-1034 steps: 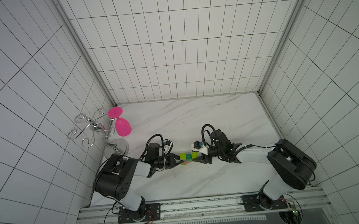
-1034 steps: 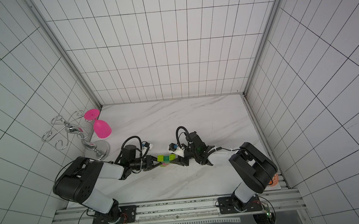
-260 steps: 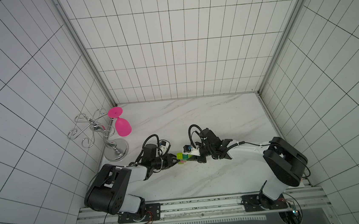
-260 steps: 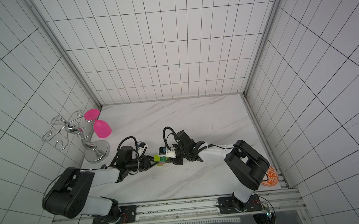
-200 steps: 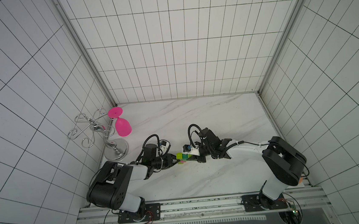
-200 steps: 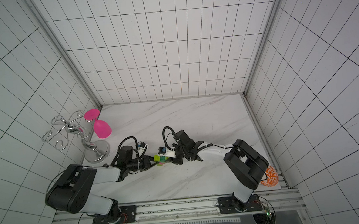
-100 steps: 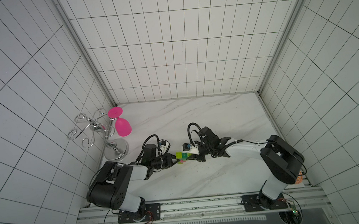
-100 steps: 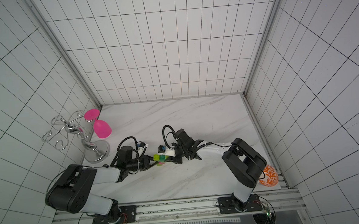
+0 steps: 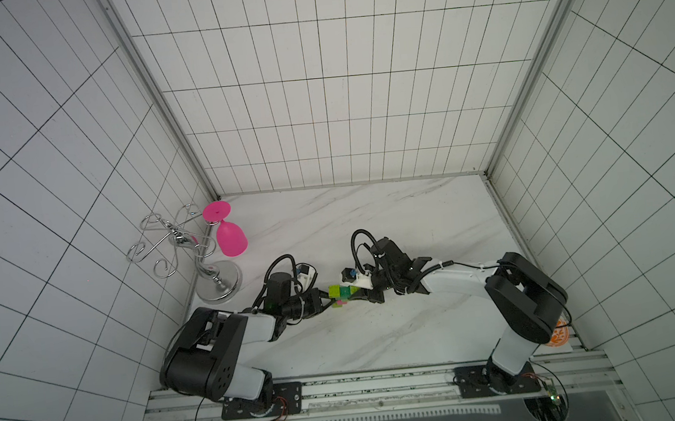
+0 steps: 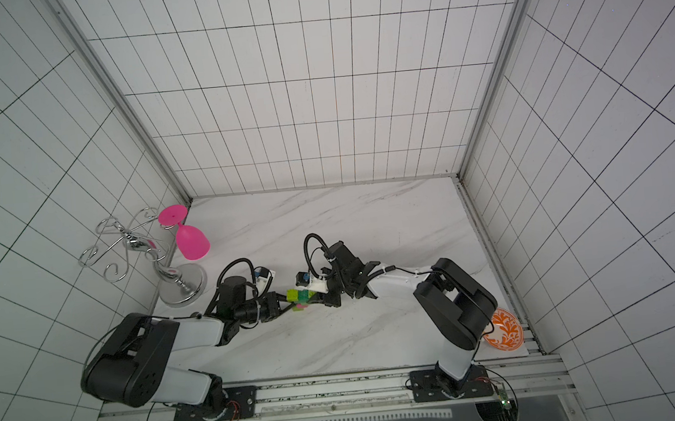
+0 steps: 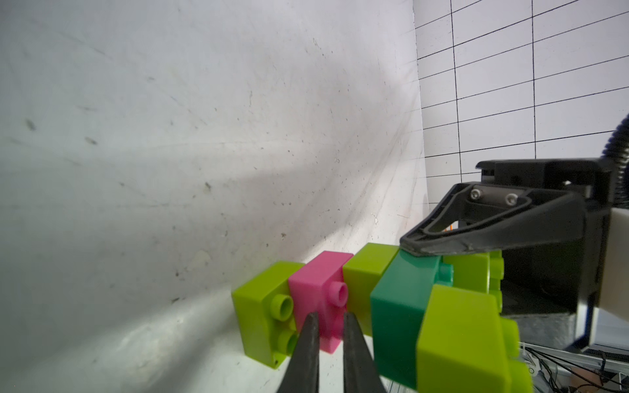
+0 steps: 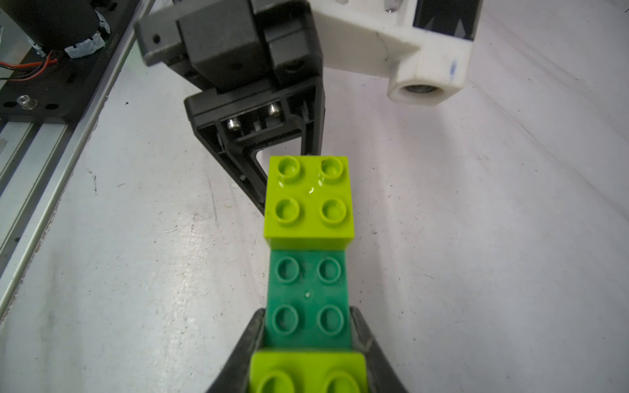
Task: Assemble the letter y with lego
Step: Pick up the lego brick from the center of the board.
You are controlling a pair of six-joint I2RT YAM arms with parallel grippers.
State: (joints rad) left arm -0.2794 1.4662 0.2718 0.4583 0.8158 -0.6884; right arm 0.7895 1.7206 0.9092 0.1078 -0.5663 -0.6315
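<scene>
Lime bricks [image 12: 309,200]: glossy yellow-green, round studs in the same shade. Dark green brick [image 12: 308,299]: flat green leaning to teal. Pink brick [image 11: 318,289]: hot pink throughout. Tabletop [image 9: 369,217]: white marble with faint grey veining. Walls [image 9: 338,95]: white tiles, thin black grid lines. Goblet [image 9: 231,241]: solid magenta. Rack [image 9: 221,288]: shiny chrome. Plate [image 10: 504,329]: orange with a white leaf pattern. Arms [image 9: 455,288]: white links, black joints.
</scene>
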